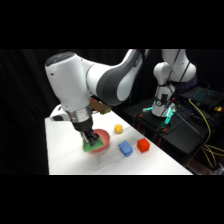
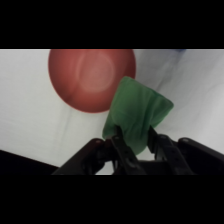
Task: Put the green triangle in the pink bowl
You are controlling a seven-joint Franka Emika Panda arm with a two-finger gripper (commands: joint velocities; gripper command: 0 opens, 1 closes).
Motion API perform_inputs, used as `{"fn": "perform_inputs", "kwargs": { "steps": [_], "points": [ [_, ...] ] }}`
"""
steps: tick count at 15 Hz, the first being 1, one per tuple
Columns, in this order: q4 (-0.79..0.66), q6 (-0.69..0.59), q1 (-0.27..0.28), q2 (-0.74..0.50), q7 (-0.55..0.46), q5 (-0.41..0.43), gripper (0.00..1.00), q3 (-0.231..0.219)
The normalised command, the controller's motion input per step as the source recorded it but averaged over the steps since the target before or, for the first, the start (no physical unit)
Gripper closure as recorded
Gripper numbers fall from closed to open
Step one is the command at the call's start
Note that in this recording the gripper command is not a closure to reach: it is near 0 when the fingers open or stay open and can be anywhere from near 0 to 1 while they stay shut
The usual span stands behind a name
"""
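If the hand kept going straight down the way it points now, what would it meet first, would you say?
Probably the pink bowl: the hand, shut on the green triangle, hangs at the bowl's edge, so rim, inside or table beside it is unclear.

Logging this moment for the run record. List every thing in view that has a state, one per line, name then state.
gripper: shut on the green triangle
green triangle: held off the table, at the bowl's rim, overlapping it
pink bowl: upright, nothing seen inside
blue cube: resting on the table
red cube: resting on the table
yellow ball: resting on the table
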Motion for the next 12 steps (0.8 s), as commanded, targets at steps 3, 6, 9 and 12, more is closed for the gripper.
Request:
{"fn": "perform_inputs", "kwargs": {
  "steps": [3,6,9,12],
  "points": [
    [-0.56,0.27,-0.072,-0.39,0.17,-0.063,1.0,-0.049],
    [-0.52,0.22,-0.059,-0.37,0.16,-0.053,1.0,-0.046],
    [-0.38,0.16,-0.043,-0.29,0.14,-0.036,1.0,-0.026],
    [-0.2,0.1,-0.007,-0.2,0.13,-0.02,0.0,-0.004]
  ]
}}
